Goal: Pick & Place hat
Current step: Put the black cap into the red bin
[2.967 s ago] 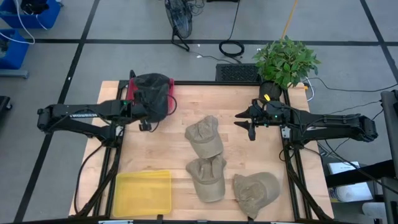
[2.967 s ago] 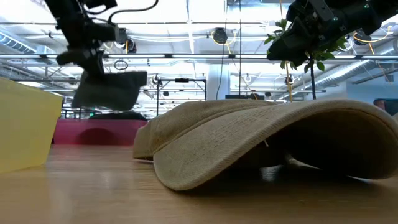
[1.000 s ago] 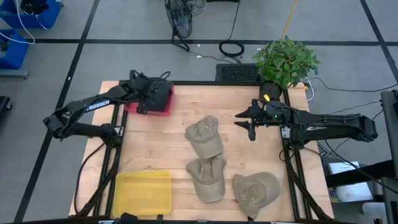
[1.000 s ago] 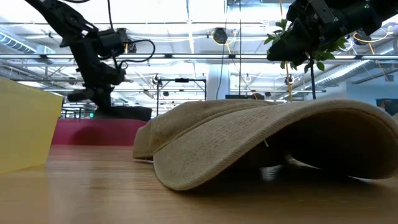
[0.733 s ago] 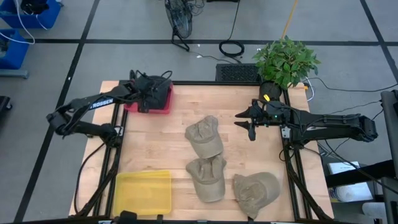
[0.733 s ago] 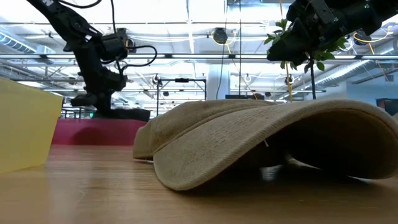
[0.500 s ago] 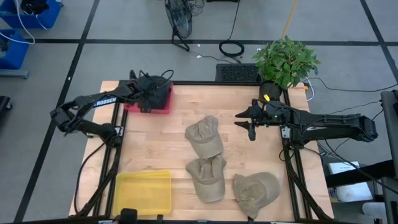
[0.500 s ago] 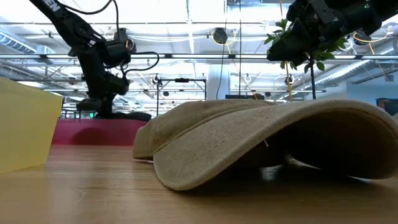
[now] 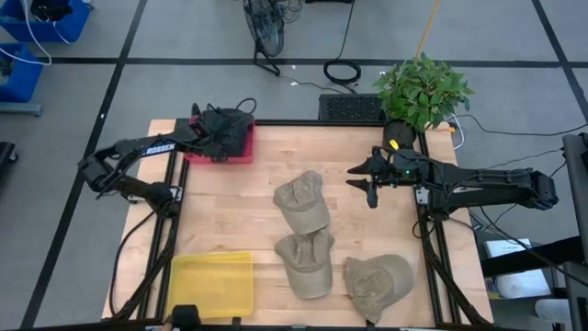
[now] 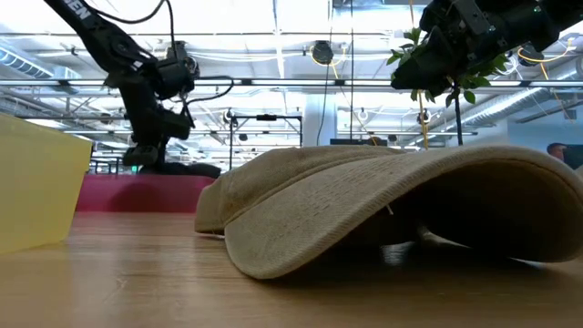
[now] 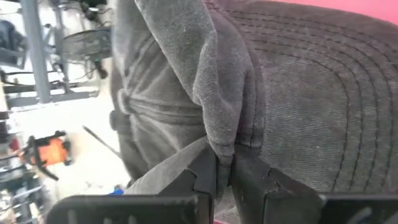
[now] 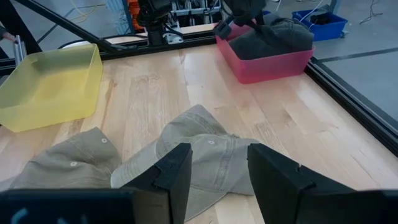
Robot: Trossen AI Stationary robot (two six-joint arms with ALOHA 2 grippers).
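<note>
The left gripper (image 11: 225,177) pinches a fold of the dark hat (image 11: 292,99) between nearly closed fingers, holding it down inside the red bin (image 9: 220,152), apparently to set it there. Just beyond the fingers the crown already rests in the bin. Well apart, the right gripper (image 12: 214,168) waits with fingers parted above bare table beside the tan hats (image 9: 303,207).

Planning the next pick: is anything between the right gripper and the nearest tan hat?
Nothing visible. The right gripper hangs open above bare table, with the nearest tan hat lying uncovered just beside it.
</note>
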